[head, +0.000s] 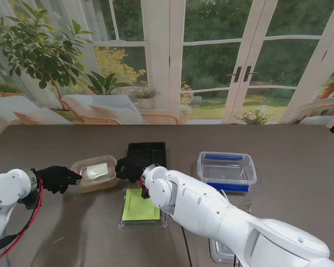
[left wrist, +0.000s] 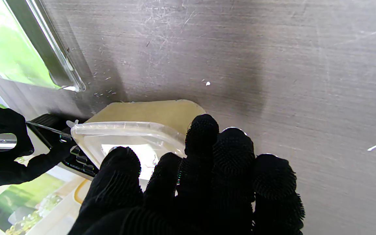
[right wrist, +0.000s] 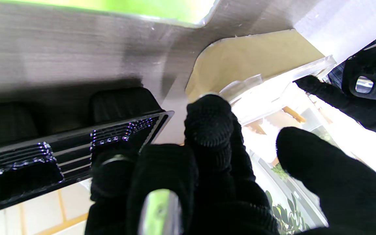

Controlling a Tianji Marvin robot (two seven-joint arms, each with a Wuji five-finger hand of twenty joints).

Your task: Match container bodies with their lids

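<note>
A tan container (head: 94, 182) with a clear lid (head: 93, 170) on top stands on the table left of centre. My left hand (head: 58, 178) is at its left end, with the fingers (left wrist: 204, 143) lying over the lid's rim (left wrist: 126, 129). My right hand (head: 131, 167) is at its right end, and a fingertip (right wrist: 207, 120) presses the lid's tab (right wrist: 243, 83). The tan wall (right wrist: 256, 62) shows beneath the lid. Each hand appears in the other's wrist view, touching the lid's edge.
A black tray (head: 147, 151) lies just beyond my right hand. A clear box with a green lining (head: 140, 207) sits nearer to me. A clear box with blue clips (head: 226, 169) stands to the right. Another clear piece (head: 220, 253) peeks from under my right arm.
</note>
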